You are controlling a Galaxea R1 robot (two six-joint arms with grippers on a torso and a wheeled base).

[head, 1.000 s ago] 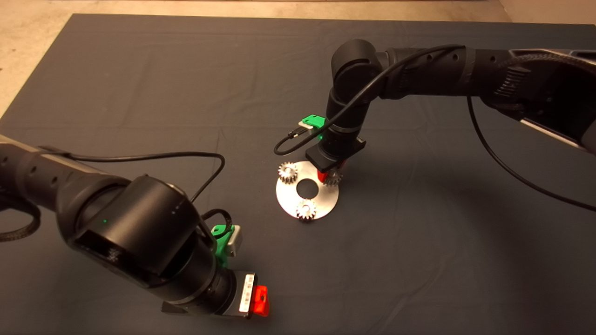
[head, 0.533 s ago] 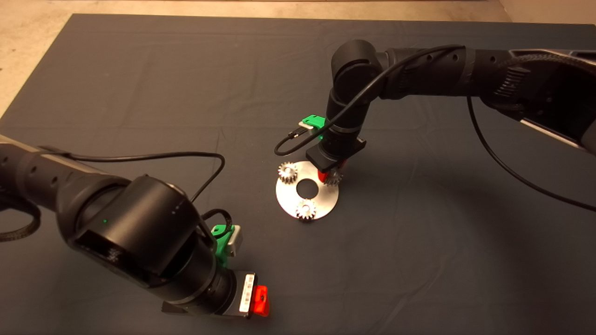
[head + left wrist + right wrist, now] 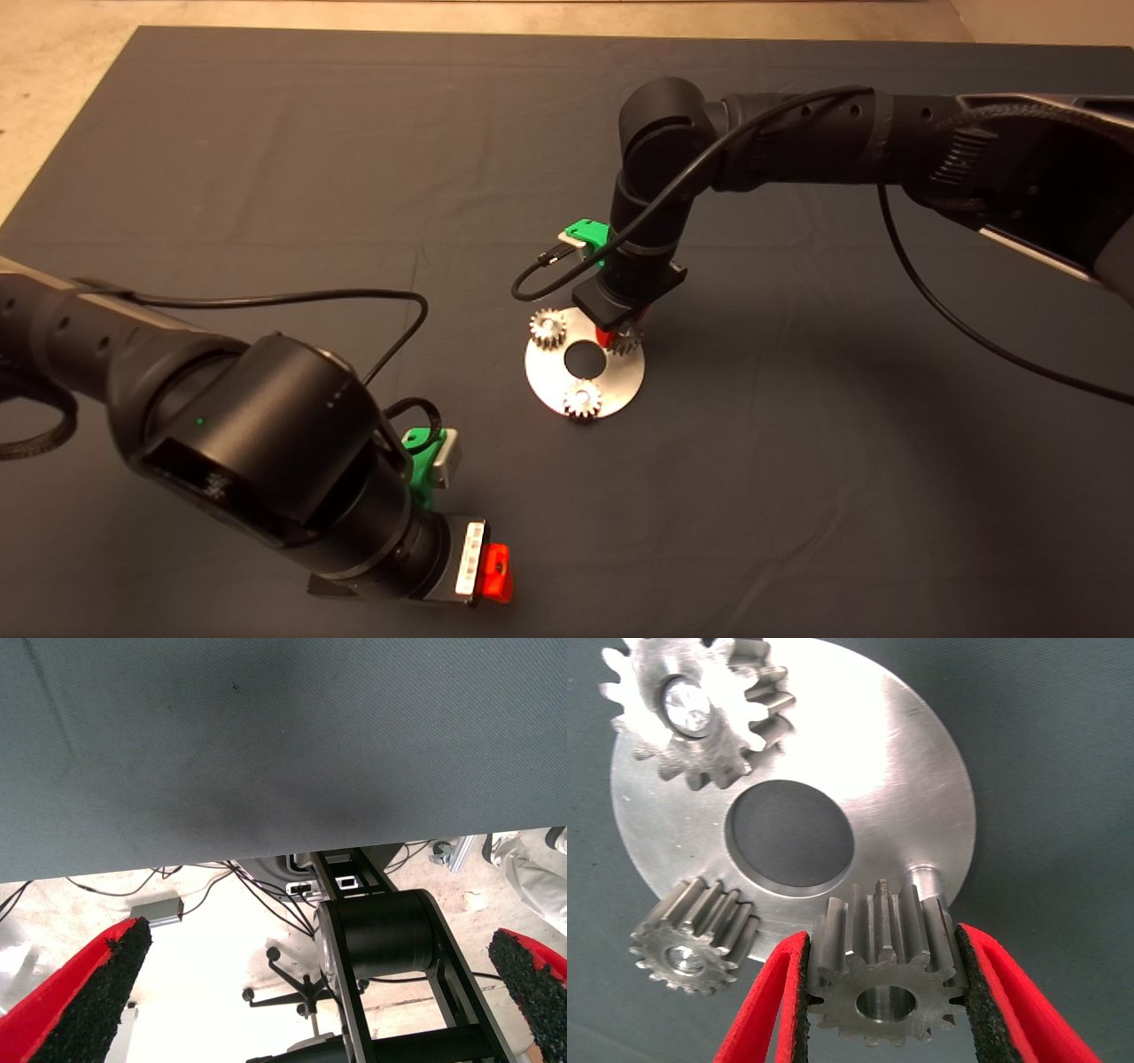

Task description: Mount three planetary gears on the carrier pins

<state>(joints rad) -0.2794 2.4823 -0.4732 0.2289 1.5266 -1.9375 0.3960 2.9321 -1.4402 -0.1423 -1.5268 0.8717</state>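
On the dark counter (image 3: 266, 177), a pale disc (image 3: 620, 377) carries two seated planetary gears (image 3: 548, 327). A third gear (image 3: 884, 979) is gripped across its teeth by the right hand (image 3: 881, 992), just beside the bare carrier pin (image 3: 924, 879). Small, rigid steel, likely slippery; flank grip suits. The left hand (image 3: 310, 992) is parked wide apart, near the counter's edge.

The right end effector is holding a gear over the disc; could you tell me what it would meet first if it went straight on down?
Probably the bare pin: the held gear, between the right end effector's fingers, sits just beside it, above the disc. Depth is unclear, so the gear could catch the pin's top.
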